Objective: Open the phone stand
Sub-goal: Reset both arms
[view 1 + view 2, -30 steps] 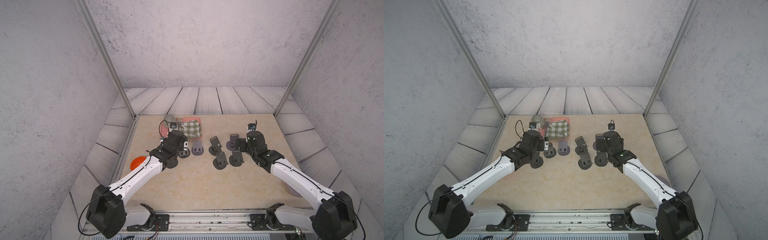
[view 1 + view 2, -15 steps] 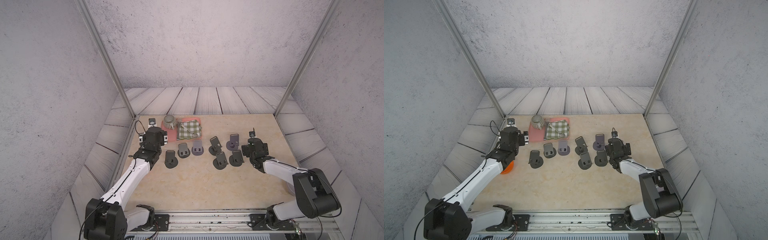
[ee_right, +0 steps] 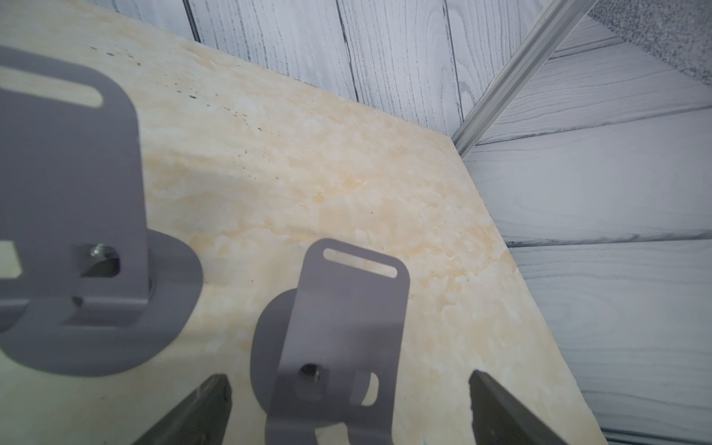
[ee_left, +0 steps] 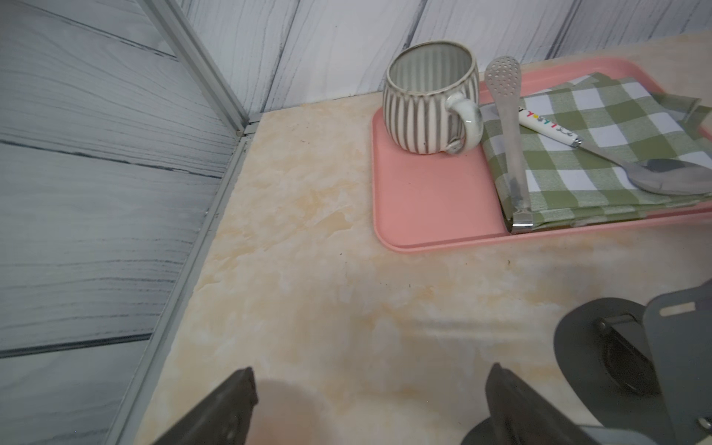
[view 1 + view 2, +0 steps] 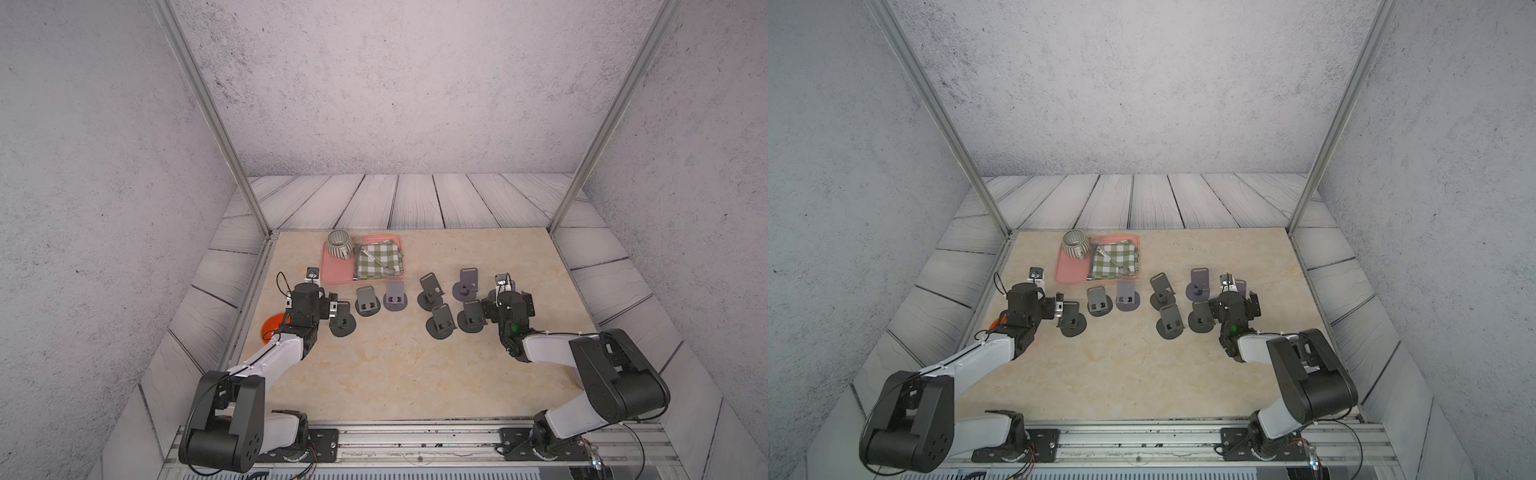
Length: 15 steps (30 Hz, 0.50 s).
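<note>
Holds R gripper (image 3: 348, 381) spread wide, gripping nothing; frames grey phone stand (image 3: 346, 327) between fingers w/o touching, plate raised off round base. Has L gripper (image 4: 370, 385) spread too, empty, low over marble table (image 4: 308, 269), w/ darker stand (image 4: 624, 358) just beside one finger. Finds other stands (image 5: 395, 296) in loose row mid-table, near pink tray (image 5: 336, 272) w/ mug (image 5: 338, 245) & checked cloth (image 5: 380, 259).

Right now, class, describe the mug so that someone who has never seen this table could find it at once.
Find the pink tray at the far left of the table. The mug stands upright at its far left corner, beside a green checked cloth. It alone is ribbed and striped, with a handle; the spoon and tongs lie flat.
</note>
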Each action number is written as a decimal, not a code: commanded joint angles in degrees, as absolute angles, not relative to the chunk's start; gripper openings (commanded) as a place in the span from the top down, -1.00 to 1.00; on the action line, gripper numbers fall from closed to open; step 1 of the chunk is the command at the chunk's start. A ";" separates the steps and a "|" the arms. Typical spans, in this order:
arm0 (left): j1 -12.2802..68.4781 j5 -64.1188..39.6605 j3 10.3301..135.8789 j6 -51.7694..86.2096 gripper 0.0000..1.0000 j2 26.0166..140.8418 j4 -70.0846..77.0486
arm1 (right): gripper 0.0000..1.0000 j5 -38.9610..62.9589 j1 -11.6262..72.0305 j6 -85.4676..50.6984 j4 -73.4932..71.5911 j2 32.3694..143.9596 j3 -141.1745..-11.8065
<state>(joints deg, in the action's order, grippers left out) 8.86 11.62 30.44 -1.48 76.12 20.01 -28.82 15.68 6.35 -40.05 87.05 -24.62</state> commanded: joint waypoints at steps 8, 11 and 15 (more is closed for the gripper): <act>5.76 12.85 23.96 -2.23 -0.97 85.48 48.24 | -0.98 -14.97 4.68 -1.90 -52.31 88.63 -21.39; 4.32 11.26 24.95 -0.54 -0.97 85.48 44.96 | -0.98 -12.20 4.24 -1.74 -44.83 87.96 -24.79; 3.67 13.56 24.95 0.85 -0.98 88.74 48.97 | -0.98 -12.09 4.22 -1.65 -44.81 87.93 -24.79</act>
